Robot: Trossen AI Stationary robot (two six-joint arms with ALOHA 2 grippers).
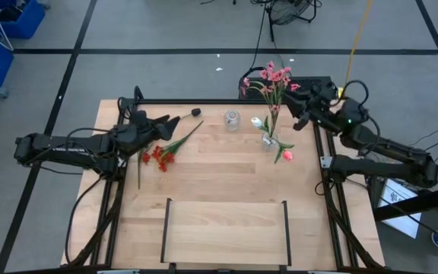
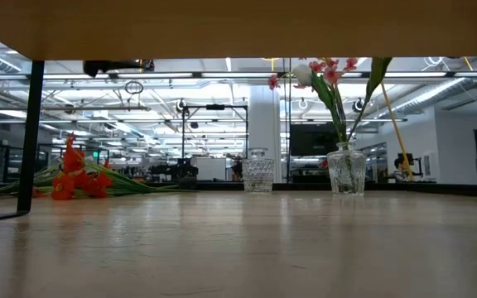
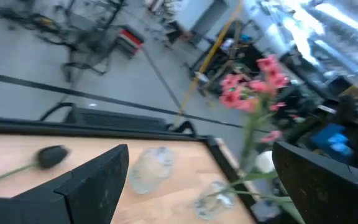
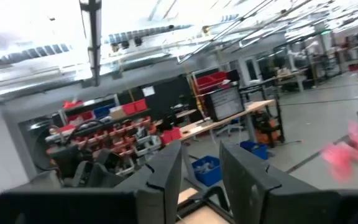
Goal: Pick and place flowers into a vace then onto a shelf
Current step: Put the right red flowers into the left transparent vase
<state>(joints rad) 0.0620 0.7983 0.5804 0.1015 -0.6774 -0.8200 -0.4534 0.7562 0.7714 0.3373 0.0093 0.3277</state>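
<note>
Pink blossom sprays [image 1: 274, 76], a white tulip bud [image 1: 256, 122] and a pink-red tulip bud [image 1: 287, 155] are seen standing together in a clear glass vase [image 1: 269, 142] toward the right of the wooden surface [image 1: 226, 183]. A second, smaller glass vase [image 1: 232, 119] stands empty just to its left. Red small-blossom sprays [image 1: 158, 157] lie flat on the surface at the left, stalks trailing back. The left end effector [image 1: 160, 125] is held wide open high above the surface, nothing gripped. The right end effector [image 1: 299, 103] is raised beside the pink blossoms, fingers narrowly parted, nothing seen between them. The shelf [image 1: 225, 228] at the near edge is bare.

Risks judged: thin stalks may slip from a wide grasp; the top-heavy vase may be tipped if the right arm brushes the blossoms.
</note>
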